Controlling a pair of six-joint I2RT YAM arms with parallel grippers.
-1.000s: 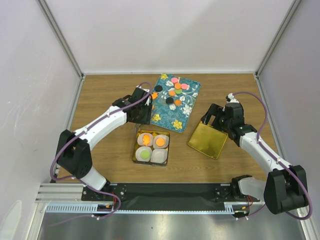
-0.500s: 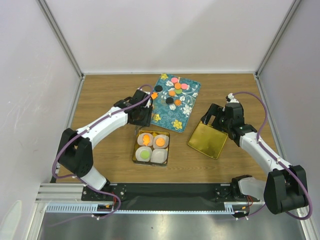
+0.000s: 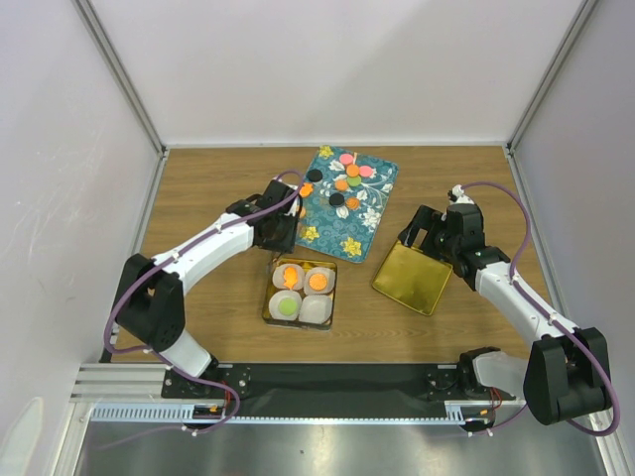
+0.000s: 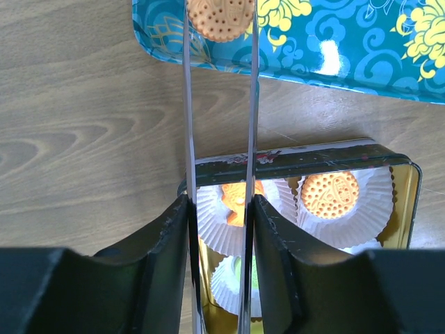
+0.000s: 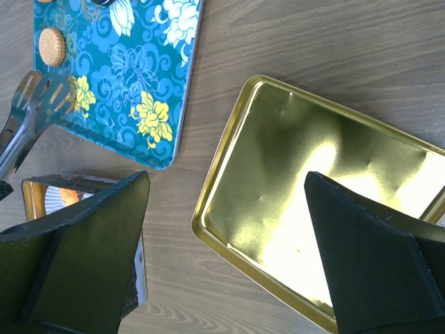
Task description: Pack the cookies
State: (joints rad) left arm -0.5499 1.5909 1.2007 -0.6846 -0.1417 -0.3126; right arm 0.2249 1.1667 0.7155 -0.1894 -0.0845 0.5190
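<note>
Left tool point(image 3: 285, 230), clamping tongs point(image 4: 186, 104), shifted slightly over wooden table point(image 3: 198, 188).

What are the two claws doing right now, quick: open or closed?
Left claw: closed on metal tongs.
Right claw: open, holding nothing.

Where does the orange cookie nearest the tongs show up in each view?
Top external: orange cookie at the left edge of the teal tray.
Left wrist: cookie top centre, between the tongs blades.
Right wrist: cookie top left, just above the tongs.
Shared landmark: the teal tray.
</note>
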